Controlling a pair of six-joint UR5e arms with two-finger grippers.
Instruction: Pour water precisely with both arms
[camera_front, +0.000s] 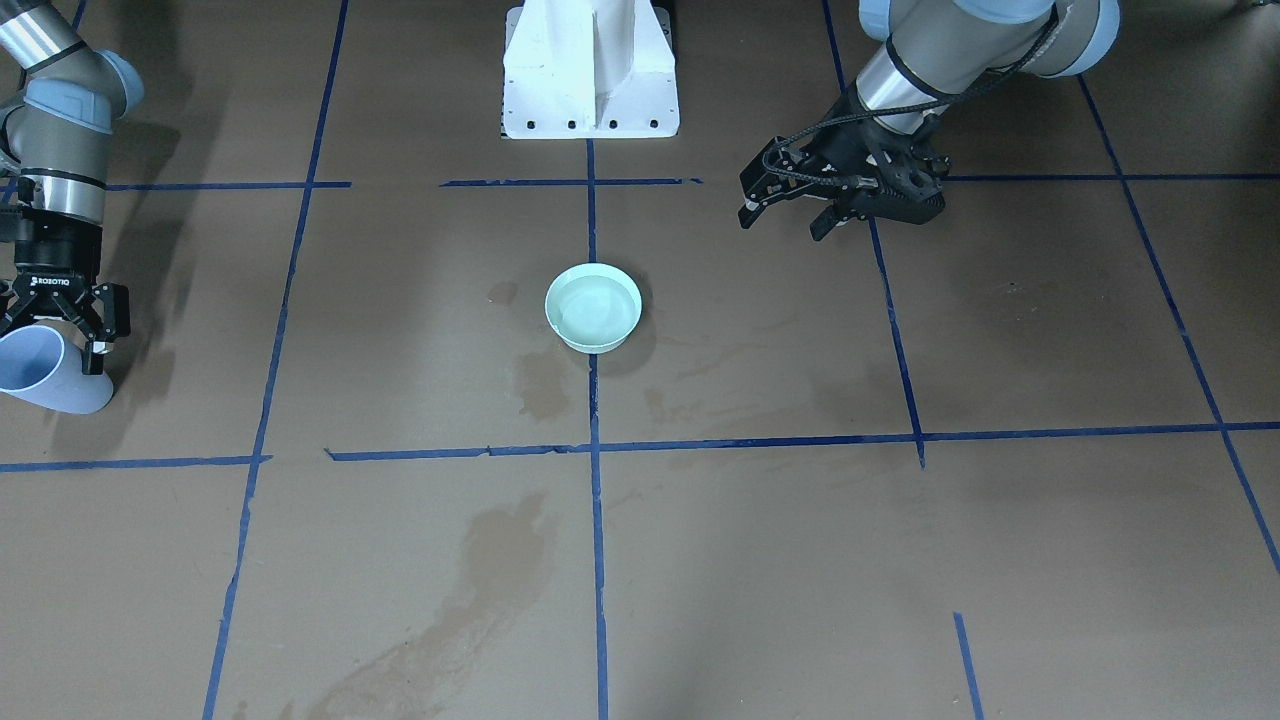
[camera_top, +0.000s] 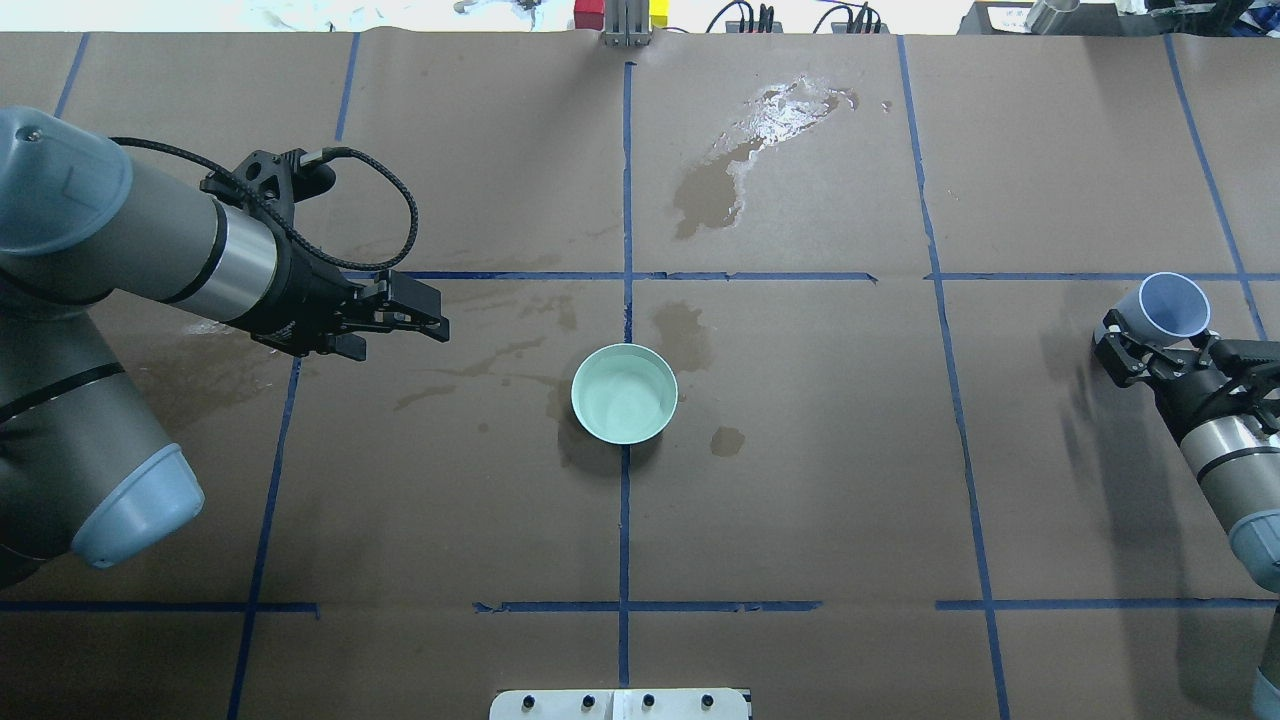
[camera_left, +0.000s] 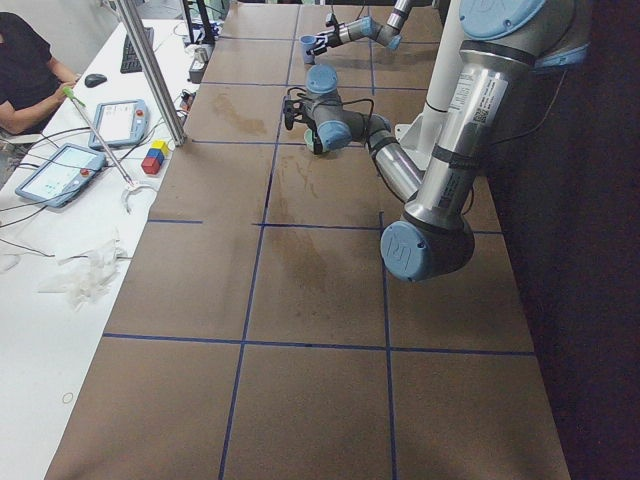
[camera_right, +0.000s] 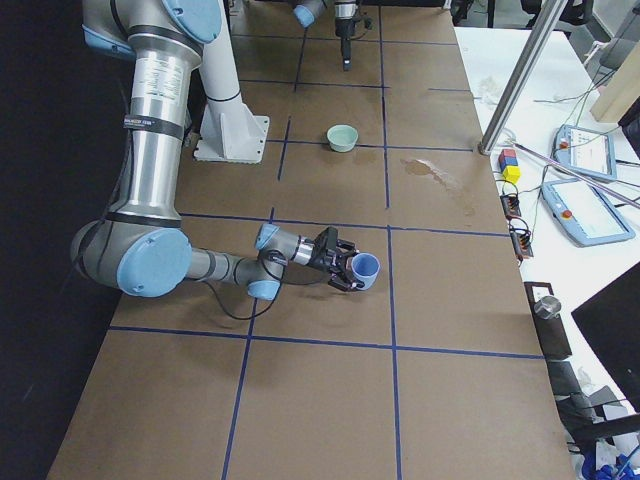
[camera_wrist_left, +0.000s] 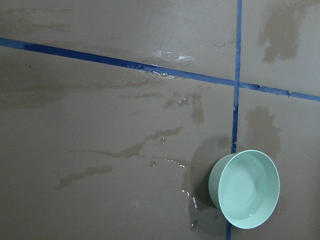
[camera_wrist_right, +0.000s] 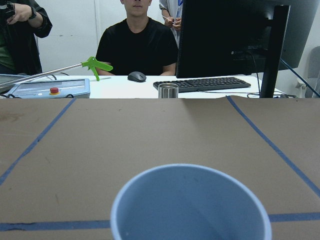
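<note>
A mint-green bowl (camera_front: 593, 307) (camera_top: 624, 393) (camera_wrist_left: 245, 189) stands at the table's centre on a blue tape line. It looks empty. My right gripper (camera_front: 60, 335) (camera_top: 1165, 335) is open around a pale blue cup (camera_front: 40, 372) (camera_top: 1175, 305) (camera_wrist_right: 190, 205), low over the table far out to the bowl's side. I cannot tell if the cup holds water. My left gripper (camera_front: 790, 212) (camera_top: 425, 313) hovers open and empty on the bowl's other side, nearer the robot's base, pointing toward the bowl.
Brown wet stains (camera_top: 715, 190) (camera_front: 540, 385) blotch the paper around the bowl and toward the operators' edge. The white pedestal base (camera_front: 590, 70) stands behind the bowl. A desk with tablets (camera_right: 580, 205), a keyboard (camera_wrist_right: 202, 84) and seated people borders the far edge.
</note>
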